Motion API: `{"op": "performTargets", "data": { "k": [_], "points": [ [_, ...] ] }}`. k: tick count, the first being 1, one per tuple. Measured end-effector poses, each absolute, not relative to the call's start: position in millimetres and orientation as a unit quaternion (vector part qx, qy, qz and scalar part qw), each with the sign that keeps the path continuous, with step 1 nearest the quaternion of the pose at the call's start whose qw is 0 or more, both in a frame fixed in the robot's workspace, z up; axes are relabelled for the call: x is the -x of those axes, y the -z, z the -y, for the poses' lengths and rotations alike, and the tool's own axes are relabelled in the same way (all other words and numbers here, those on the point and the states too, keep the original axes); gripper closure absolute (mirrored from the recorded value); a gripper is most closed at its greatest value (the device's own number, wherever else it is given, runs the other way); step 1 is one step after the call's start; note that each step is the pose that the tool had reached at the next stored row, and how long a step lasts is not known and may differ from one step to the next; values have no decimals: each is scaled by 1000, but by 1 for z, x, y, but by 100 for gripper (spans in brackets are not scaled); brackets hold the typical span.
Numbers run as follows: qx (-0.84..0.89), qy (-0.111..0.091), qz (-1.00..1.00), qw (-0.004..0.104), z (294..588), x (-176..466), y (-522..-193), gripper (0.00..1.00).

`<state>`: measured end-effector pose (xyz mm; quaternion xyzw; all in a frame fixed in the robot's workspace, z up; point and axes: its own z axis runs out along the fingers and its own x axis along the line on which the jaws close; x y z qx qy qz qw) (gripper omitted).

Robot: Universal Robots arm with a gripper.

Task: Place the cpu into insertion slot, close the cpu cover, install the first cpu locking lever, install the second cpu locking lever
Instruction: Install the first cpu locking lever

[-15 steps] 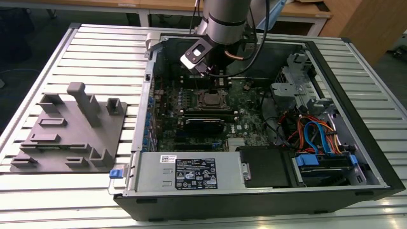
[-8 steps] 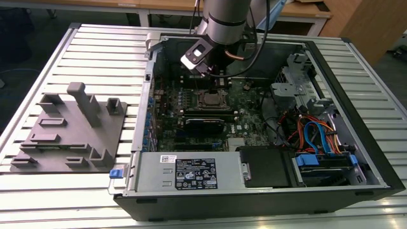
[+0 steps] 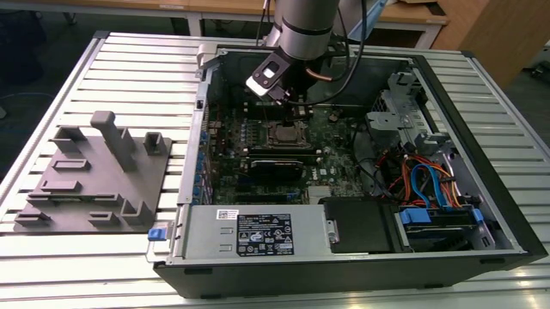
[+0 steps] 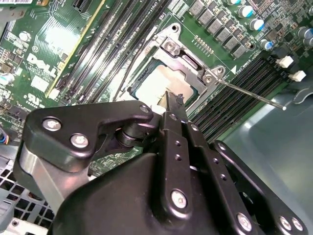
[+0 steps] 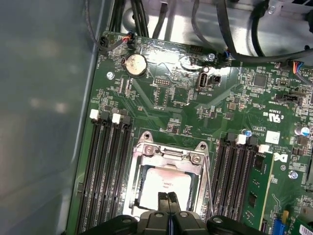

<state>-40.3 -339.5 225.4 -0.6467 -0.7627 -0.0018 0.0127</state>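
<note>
Pincer [image 5: 168, 197], tips together, close above the cpu [image 5: 161, 184], cpu cover [image 5: 171, 157] down

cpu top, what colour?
The cpu has a silvery-grey metal top, glaring pale under the light; it shows best in the first wrist view.

Exterior view looks down; both wrist views share the cpu [image 5: 164, 185].

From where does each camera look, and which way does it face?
Exterior view: above, looking down into a black computer case; grey robot arm shows.
Second wrist view: on the wrist, looking past the black gripper at the silvery-grey square cpu.
First wrist view: on the wrist, facing the green circuit board; gripper tips show.
Both wrist views share gripper and cpu.
</note>
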Motion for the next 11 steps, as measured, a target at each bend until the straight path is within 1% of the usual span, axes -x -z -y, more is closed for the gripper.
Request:
{"op": "performTargets", "data": {
  "k": [11],
  "points": [
    [642, 2, 767, 13, 339, 40, -231, 90]
  ]
}}
